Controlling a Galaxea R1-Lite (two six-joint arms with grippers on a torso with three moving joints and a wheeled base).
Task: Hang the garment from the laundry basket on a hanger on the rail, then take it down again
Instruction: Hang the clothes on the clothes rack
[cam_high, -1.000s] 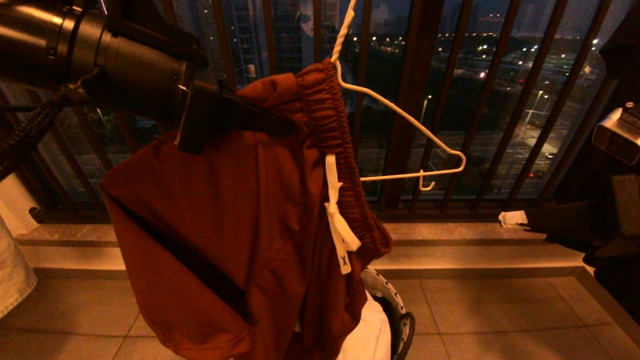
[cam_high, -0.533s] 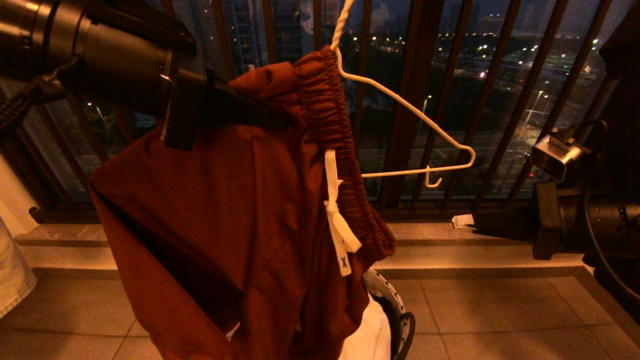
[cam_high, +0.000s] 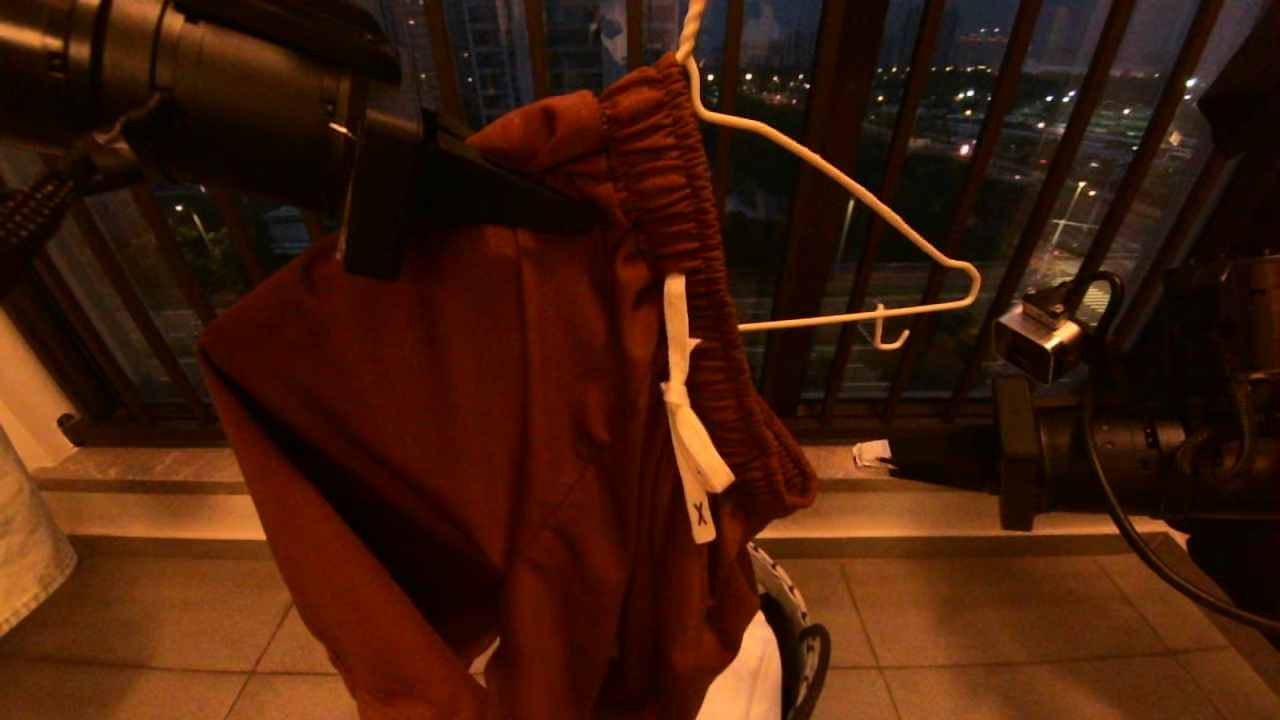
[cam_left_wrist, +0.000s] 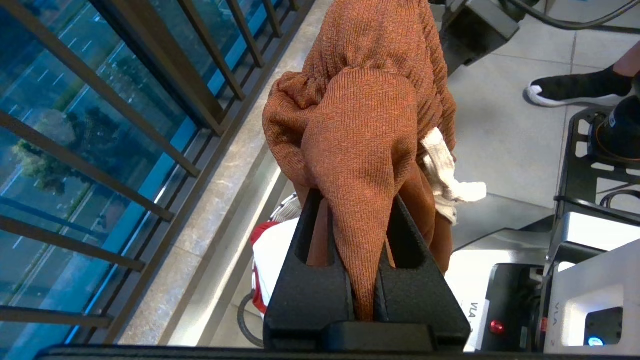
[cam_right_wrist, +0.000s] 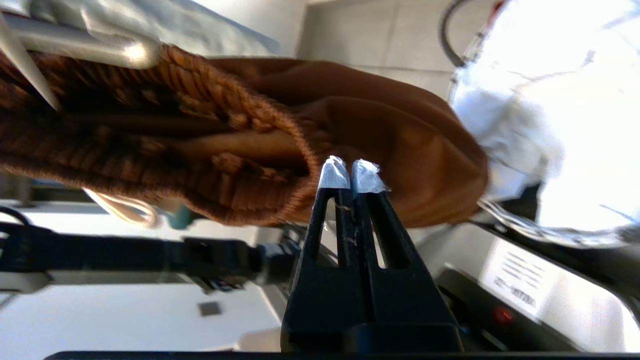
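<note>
The left gripper (cam_left_wrist: 357, 210) grasps the garment (cam_high: 480, 420) beside the hanger (cam_high: 850, 200); the right gripper (cam_right_wrist: 350, 172), clenched empty, is right of the hanger.

A dark "X" is printed on the white tab (cam_high: 701, 514) at the end of the drawstring (cam_high: 678, 350) of the shorts (cam_high: 480, 400). "VLA" stands on the robot's white base (cam_left_wrist: 480, 280); the lettering on another white panel is too blurred to read.
</note>
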